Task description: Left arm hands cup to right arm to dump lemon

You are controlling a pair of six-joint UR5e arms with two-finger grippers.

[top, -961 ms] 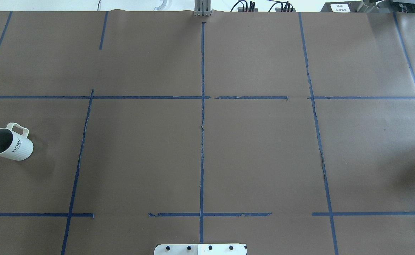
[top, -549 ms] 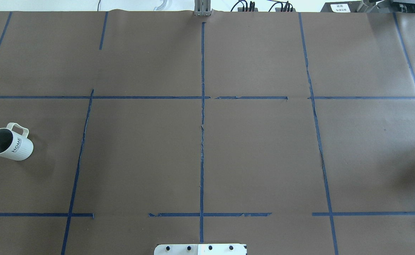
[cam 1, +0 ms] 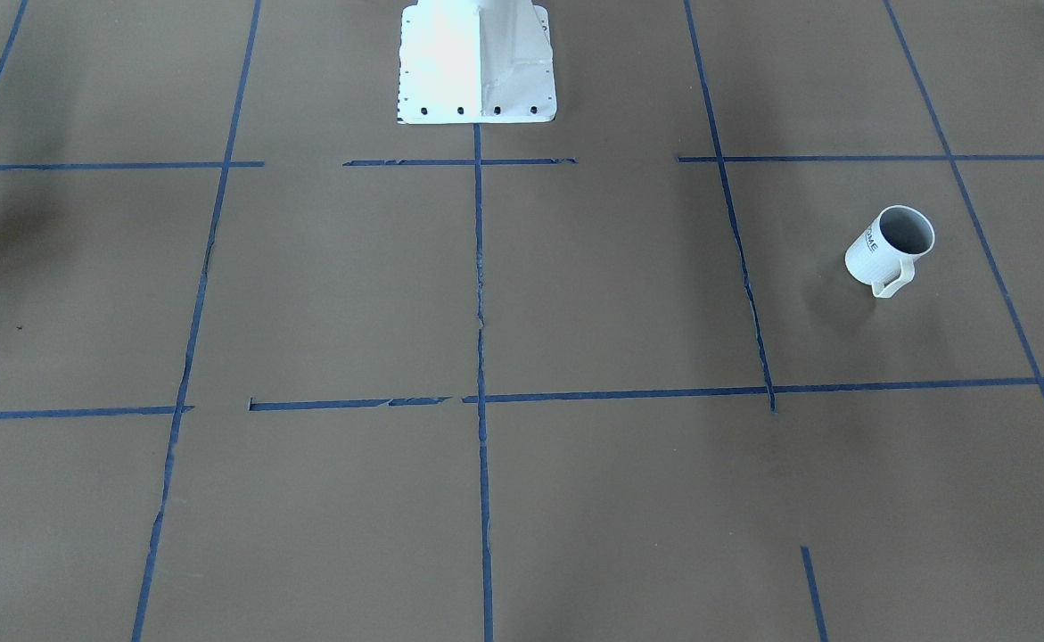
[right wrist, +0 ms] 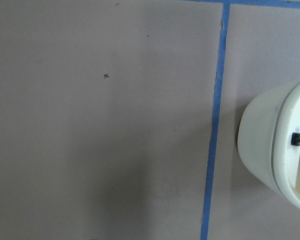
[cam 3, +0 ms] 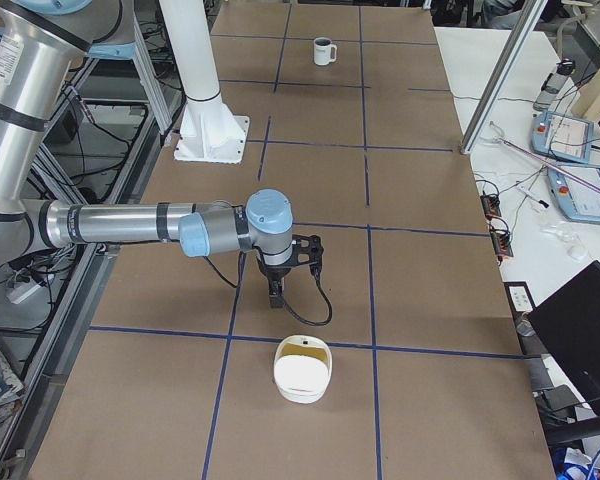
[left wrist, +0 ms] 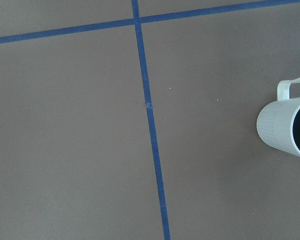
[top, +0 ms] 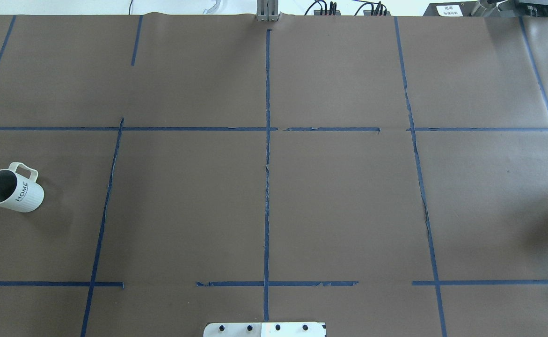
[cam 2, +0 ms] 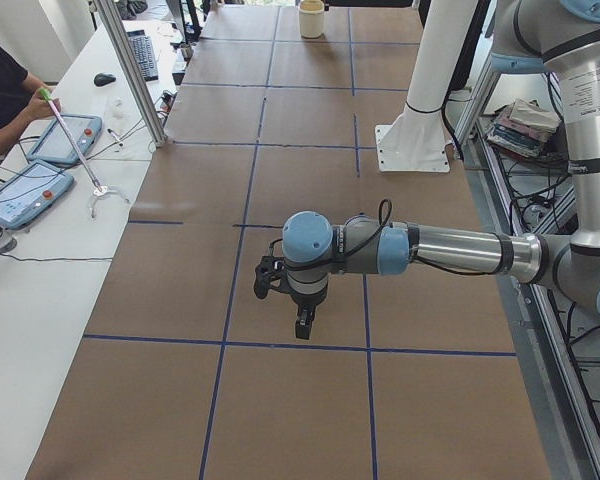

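The cup (top: 14, 192) is a white mug that stands upright at the table's far left, handle to the rear. It also shows in the front-facing view (cam 1: 887, 250), at the left wrist view's right edge (left wrist: 285, 122) and far off in the exterior right view (cam 3: 323, 50). What shows of its inside is grey; no lemon is in view. My left gripper (cam 2: 302, 325) hangs fingers down above the table. My right gripper (cam 3: 276, 295) hangs the same way at the other end. I cannot tell whether either is open or shut.
A white round container (cam 3: 302, 375) with a yellowish inside sits just beyond my right gripper and at the right wrist view's edge (right wrist: 270, 150). The white robot base (cam 1: 477, 62) stands at mid table. An operator (cam 2: 0, 90) sits at a side table with tablets.
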